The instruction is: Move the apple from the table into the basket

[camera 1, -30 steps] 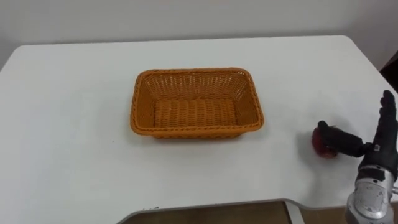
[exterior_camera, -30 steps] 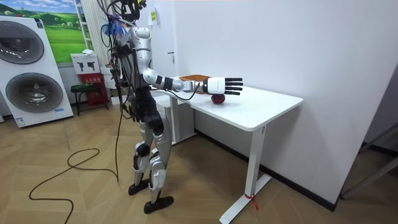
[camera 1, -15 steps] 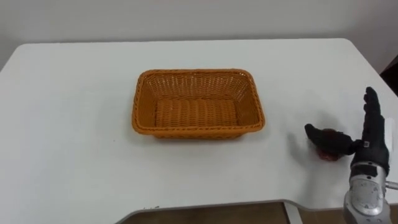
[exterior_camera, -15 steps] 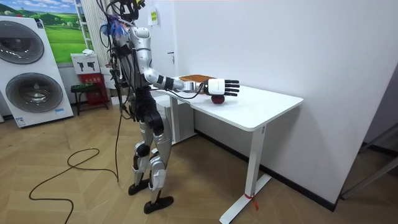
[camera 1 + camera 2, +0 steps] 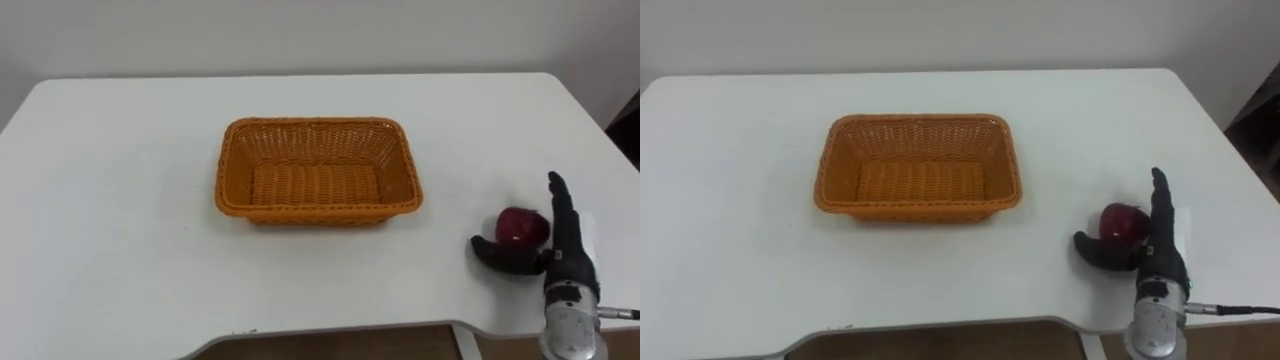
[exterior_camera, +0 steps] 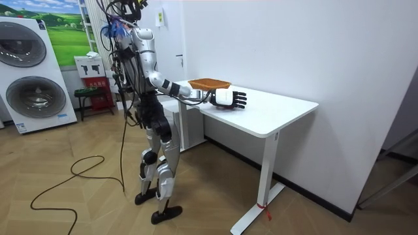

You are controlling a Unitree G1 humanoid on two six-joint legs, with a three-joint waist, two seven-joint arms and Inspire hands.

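We are at the grasp: our right hand (image 5: 557,258), spread, flanks the apple (image 5: 520,226) at the bench's (image 5: 120,210) near right. Next we must close round it and carry it left to the basket (image 5: 318,124).

Bright, even light; faint shadow under the basket (image 5: 318,212).

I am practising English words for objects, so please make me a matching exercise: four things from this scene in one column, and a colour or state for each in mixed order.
1. basket
2. apple
3. right hand
4. table

a. white, bears everything else
b. red, near the table's right edge
c. orange, woven, mid-table
d. open, next to the apple

Pairs: 1-c, 2-b, 3-d, 4-a
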